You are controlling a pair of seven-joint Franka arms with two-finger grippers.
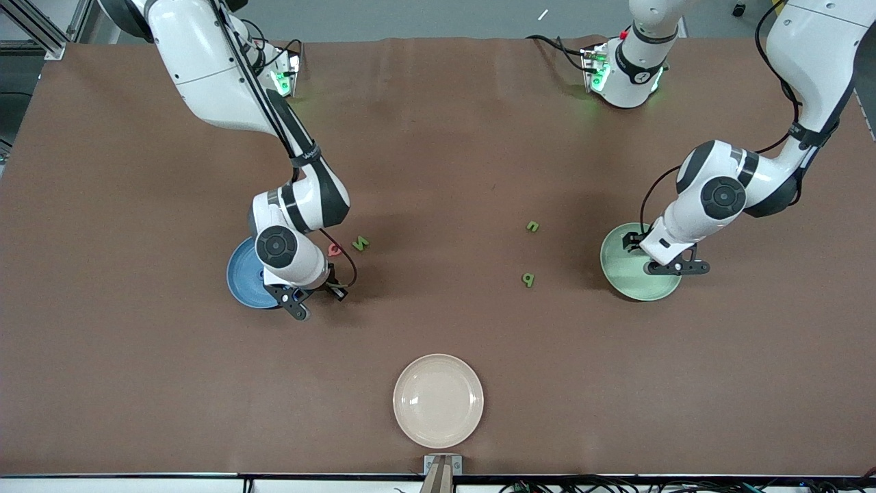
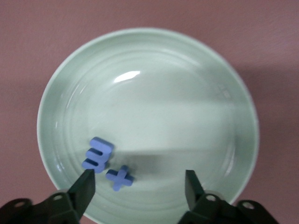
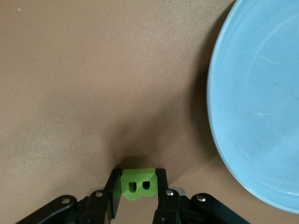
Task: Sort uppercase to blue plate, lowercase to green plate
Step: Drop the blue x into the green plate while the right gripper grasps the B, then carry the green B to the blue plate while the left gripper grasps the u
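My right gripper (image 3: pixel 138 179) is shut on a green uppercase B (image 3: pixel 138 185), low over the table beside the blue plate (image 3: pixel 261 107). In the front view that gripper (image 1: pixel 327 286) sits by the blue plate (image 1: pixel 241 277) on its side toward the table's middle. A red Q (image 1: pixel 334 249) and a green N (image 1: pixel 360 242) lie just farther from the camera. My left gripper (image 2: pixel 140 179) hangs open over the green plate (image 2: pixel 154 93), which holds two blue lowercase pieces: a three-pronged piece (image 2: pixel 97 154) and an x (image 2: pixel 120 177). A green n (image 1: pixel 532 226) and a green q (image 1: pixel 527 279) lie on the table toward the middle from the green plate (image 1: pixel 626 277).
A cream plate (image 1: pixel 438 400) stands near the table's front edge, nearer the camera than everything else. Both arms' bases stand along the edge farthest from the camera.
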